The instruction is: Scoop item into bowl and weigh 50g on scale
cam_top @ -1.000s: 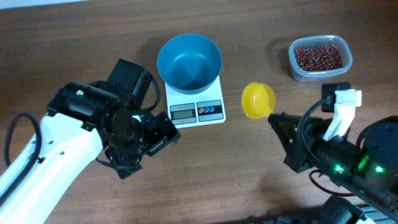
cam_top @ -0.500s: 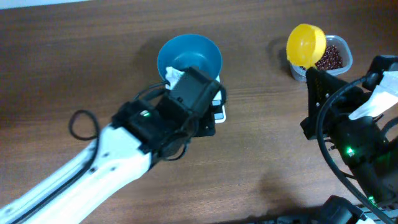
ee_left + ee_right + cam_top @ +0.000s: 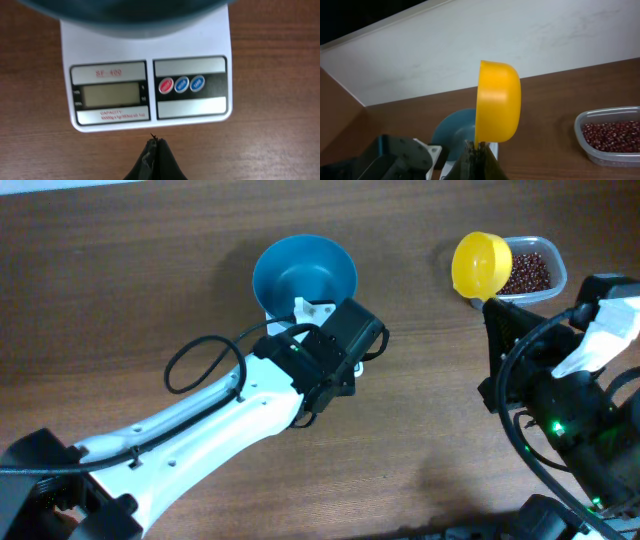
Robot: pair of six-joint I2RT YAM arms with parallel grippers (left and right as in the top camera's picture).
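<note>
scale point(image 3: 150, 107): we see it white, on the worktop point(image 3: 120, 300).
bowl point(image 3: 304, 275): blue, on the scale's platform, behind its display.
beans point(image 3: 528, 272): in a clear tub point(image 3: 562, 275), well right of the scale.
left tool point(image 3: 153, 149): clenched on nothing, just before the scale's front edge.
right tool point(image 3: 477, 156): grasping a yellow scoop point(image 3: 497, 107) tipped on edge, right of the scale.

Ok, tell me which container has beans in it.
The clear tub at far right; the blue bowl on the scale shows none.
</note>
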